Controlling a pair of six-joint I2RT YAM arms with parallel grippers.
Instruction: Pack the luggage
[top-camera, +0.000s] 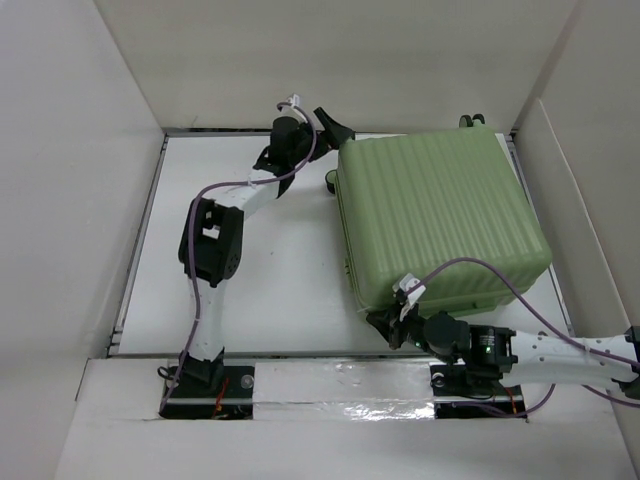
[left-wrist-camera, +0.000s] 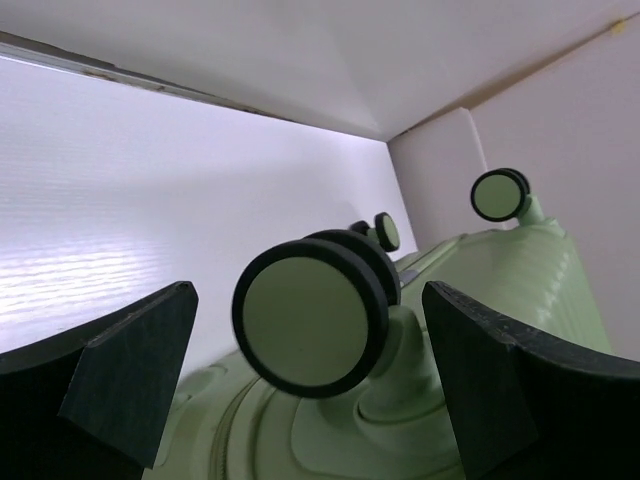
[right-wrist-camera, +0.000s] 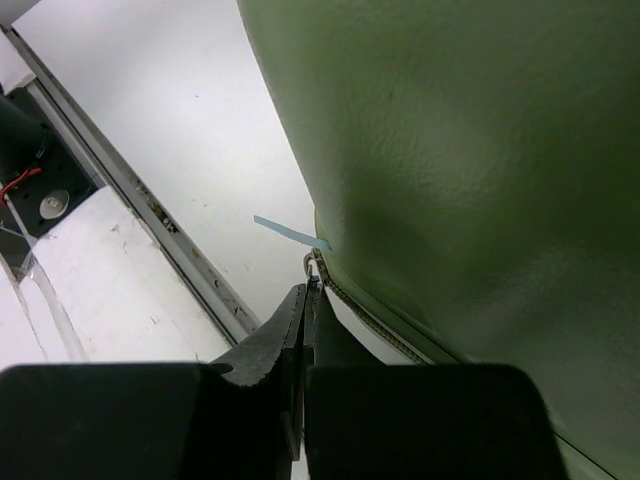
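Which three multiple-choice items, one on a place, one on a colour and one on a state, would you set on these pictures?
1. Where on the table does the luggage lie?
A. in front of the right arm
B. in front of the left arm
C. on the near ledge

2. What colour is its shell?
A. red
B. light green
C. black

3. How does the left gripper stand?
A. shut on a handle
B. shut on nothing
C. open, a caster wheel between its jaws

Key:
1 A, the top view shows it on the right half.
2 B, every view shows green.
3 C, the left wrist view shows the jaws apart with the wheel between them.
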